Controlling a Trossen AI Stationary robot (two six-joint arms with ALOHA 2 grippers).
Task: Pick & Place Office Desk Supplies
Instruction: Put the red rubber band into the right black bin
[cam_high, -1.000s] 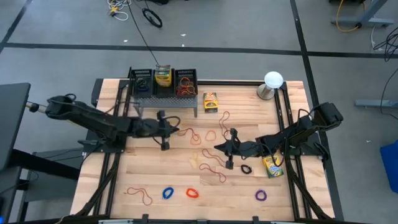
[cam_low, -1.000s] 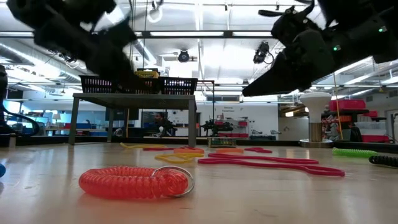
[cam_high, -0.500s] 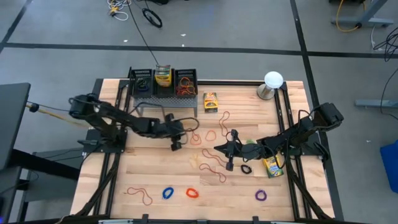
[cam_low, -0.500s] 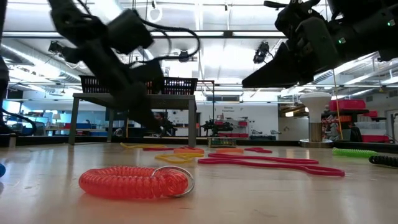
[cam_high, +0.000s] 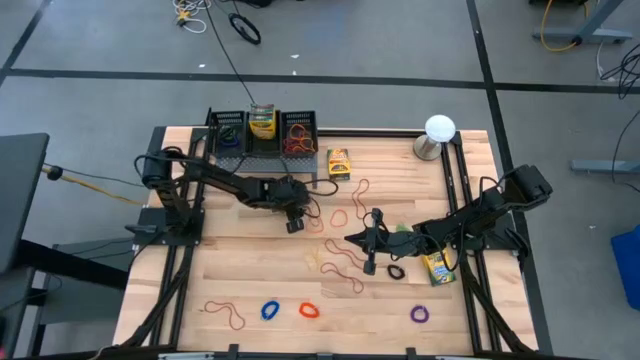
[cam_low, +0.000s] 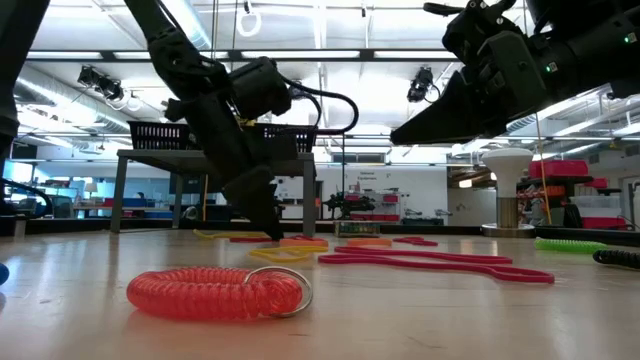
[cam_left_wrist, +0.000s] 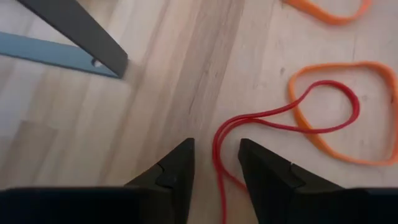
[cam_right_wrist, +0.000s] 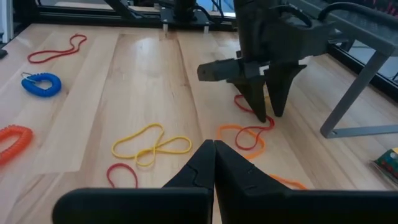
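Observation:
My left gripper (cam_left_wrist: 216, 144) points down, open, low over the table's middle. Its fingers stand on either side of the middle of a red rubber band (cam_left_wrist: 329, 82) that lies flat and crosses an orange band (cam_left_wrist: 292, 93). Neither finger touches it. The right wrist view shows this gripper (cam_right_wrist: 267, 115) from the front. My right gripper (cam_high: 365, 250) hovers shut above more bands right of centre. Crayon boxes lie by the rack (cam_high: 339, 164) and beside the right arm (cam_high: 437, 268), and another stands in the basket (cam_high: 262, 122).
A black basket (cam_high: 228, 133) stands on a grey rack at the far edge, and one rack leg (cam_left_wrist: 81, 31) is close to my left gripper. A white ball on a metal base (cam_high: 438, 133) stands far right. Coiled bands, blue (cam_high: 270, 310), red (cam_low: 215, 292) and purple (cam_high: 419, 314), lie near the front edge.
My left gripper has swung from the table's left side toward the right and come down over the red band near the middle. My right arm has kept still.

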